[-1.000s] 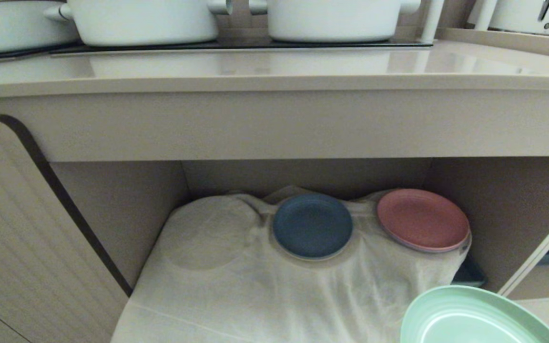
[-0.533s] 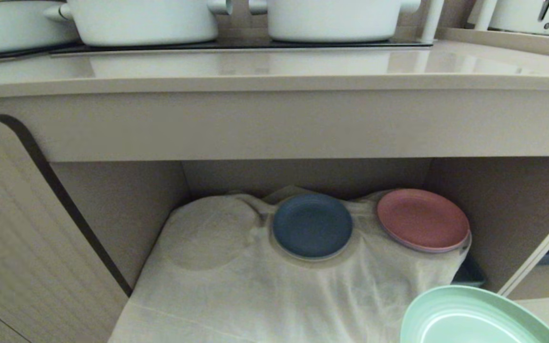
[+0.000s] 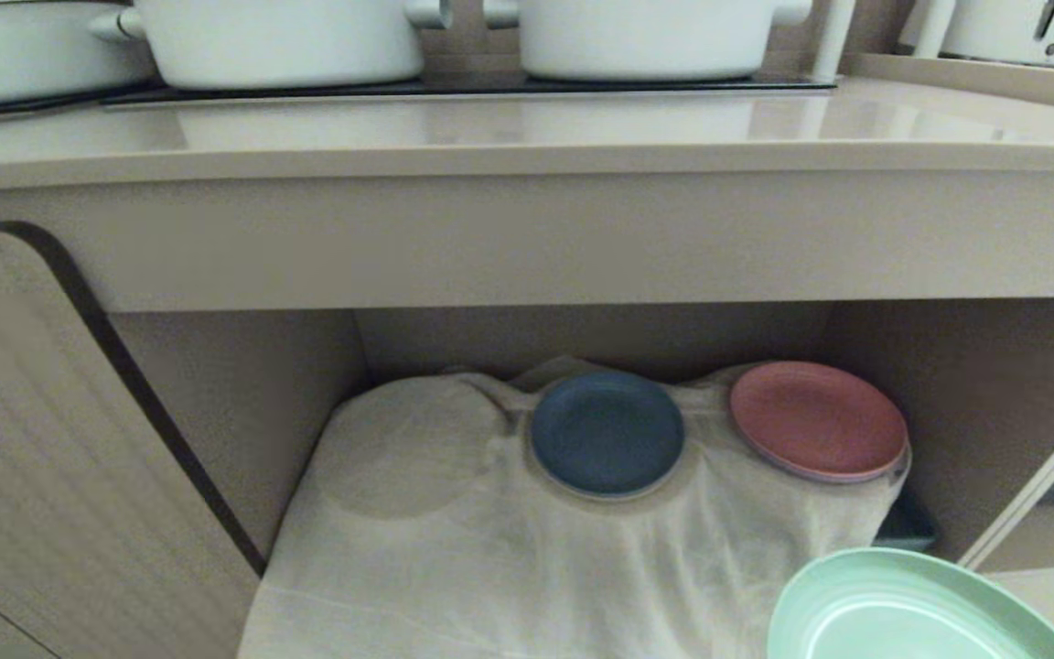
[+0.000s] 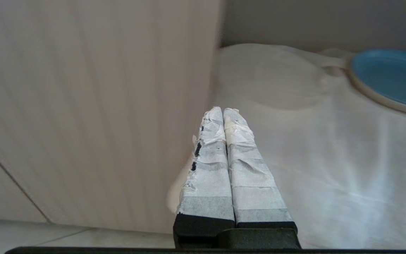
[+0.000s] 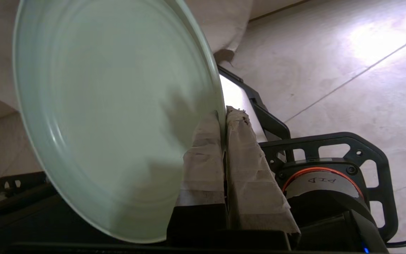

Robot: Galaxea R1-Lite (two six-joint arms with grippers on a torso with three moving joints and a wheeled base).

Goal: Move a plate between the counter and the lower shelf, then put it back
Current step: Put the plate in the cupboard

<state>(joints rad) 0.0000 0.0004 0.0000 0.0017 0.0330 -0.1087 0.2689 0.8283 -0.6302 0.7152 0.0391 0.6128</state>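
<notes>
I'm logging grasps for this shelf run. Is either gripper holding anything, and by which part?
The right gripper holds the mint-green plate by its rim, pinched between its fingers. The left gripper is shut on nothing.

Pale tiled floor [image 5: 330, 53] — ribbed cabinet door [image 3: 33, 458]
</notes>
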